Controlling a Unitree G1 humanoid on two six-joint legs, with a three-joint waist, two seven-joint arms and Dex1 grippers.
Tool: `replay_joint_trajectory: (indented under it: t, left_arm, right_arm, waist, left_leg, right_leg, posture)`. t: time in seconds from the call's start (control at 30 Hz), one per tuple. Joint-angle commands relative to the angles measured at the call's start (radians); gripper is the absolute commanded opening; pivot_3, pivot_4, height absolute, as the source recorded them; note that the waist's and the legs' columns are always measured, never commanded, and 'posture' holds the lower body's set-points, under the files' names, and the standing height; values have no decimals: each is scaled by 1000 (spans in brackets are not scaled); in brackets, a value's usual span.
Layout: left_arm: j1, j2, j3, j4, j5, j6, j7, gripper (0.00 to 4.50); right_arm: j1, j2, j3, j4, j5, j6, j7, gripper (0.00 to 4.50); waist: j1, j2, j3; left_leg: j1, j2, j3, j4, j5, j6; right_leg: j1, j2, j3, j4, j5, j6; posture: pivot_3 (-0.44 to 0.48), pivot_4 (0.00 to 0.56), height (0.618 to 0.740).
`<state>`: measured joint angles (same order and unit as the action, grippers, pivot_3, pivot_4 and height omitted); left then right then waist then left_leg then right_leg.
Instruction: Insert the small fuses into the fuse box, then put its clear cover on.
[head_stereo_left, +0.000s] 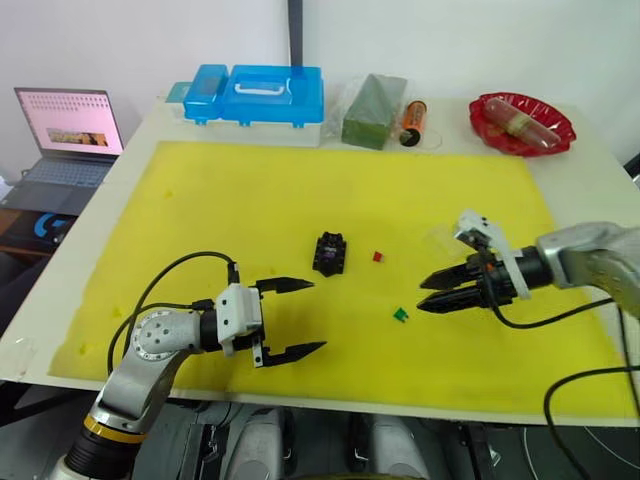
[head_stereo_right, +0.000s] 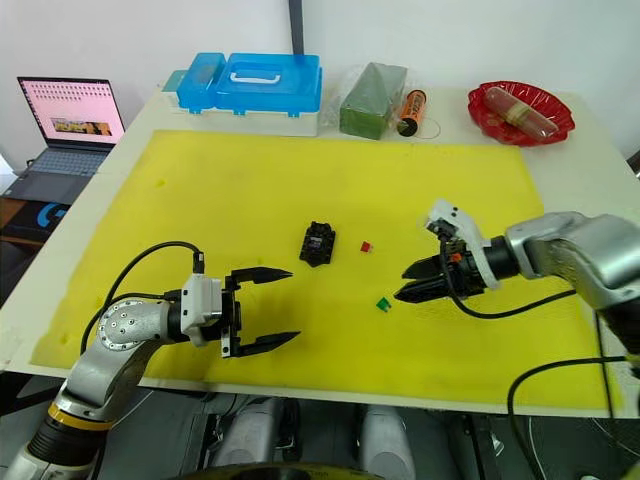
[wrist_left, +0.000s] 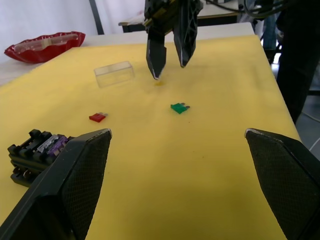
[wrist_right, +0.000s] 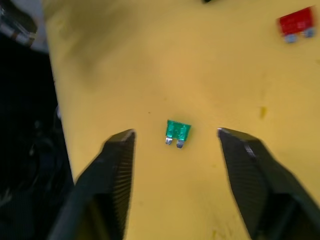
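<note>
Yellow mat (head_stereo_left: 300, 200) covers most of the table; everything for the task sits around its middle, toward the near edge. My left gripper (head_stereo_left: 287, 319) hovers near the mat's near edge, fingers spread wide, holding nothing. My right gripper (head_stereo_left: 432, 292) is right of centre, fingers parted a moderate way, also empty, tips pointing toward the mat's left edge.

Fuse box (head_stereo_left: 330, 253) lies near mid-mat, long axis running roughly far-to-near, slots up; a purplish and a pale fuse look already seated in it. Clear cover (wrist_left: 114, 73) lies on the mat beside my right gripper, on its far side.

Red fuse (head_stereo_left: 377, 256) lies just right of the box. Green fuse (wrist_right: 178, 131) is the key one: just ahead of my right fingertips, centred between them in the right wrist view, lying flat, its two blades pointing back toward my wrist and its width running across the gap. My right arm is clearly nearer than my left. I judge the next move to be a short reach forward and down to close on it.
</note>
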<state>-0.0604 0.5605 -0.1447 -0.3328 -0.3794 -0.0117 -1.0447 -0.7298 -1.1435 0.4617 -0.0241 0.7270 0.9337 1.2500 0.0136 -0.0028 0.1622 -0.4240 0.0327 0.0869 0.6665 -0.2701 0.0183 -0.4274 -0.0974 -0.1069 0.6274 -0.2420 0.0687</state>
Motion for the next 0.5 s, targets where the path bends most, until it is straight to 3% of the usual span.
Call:
replay_joint_trajectory:
  t: [0.03, 0.1, 0.2, 0.5]
  left_arm:
    - [-9, 1, -7, -21, 7, -17, -3, 4500]
    - [-6, 0, -8, -22, 9, -19, -2, 4500]
    - [-4, -1, -7, -23, 10, -20, 2, 4500]
    - [9, -10, -18, -39, 15, -15, 16, 4500]
  right_arm:
    - [-42, 33, 48, 51, -134, -60, 119, 2451]
    - [-54, 62, 58, 80, -173, -54, 150, 2292]
    - [-63, 92, 64, 105, -224, -47, 191, 1574]
    - [-97, 176, 64, 184, -329, -37, 255, 1574]
  waist:
    - [1, 0, 0]
    - [0, 0, 0]
    - [-1, 0, 0]
    - [-1, 0, 0]
  left_leg:
    - [0, 0, 0, 0, 0, 0]
    - [0, 0, 0, 1, 0, 0]
    - [1, 0, 0, 1, 0, 0]
    - [1, 0, 0, 1, 0, 0]
  right_leg:
    - [0, 0, 0, 0, 0, 0]
    - [0, -1, -1, 1, 0, 0]
    - [0, -1, -1, 2, 0, 0]
    - [0, -1, -1, 3, 1, -1]
  posture:
    - [0, 150, 740]
    - [0, 150, 740]
    - [0, 150, 740]
    - [0, 150, 740]
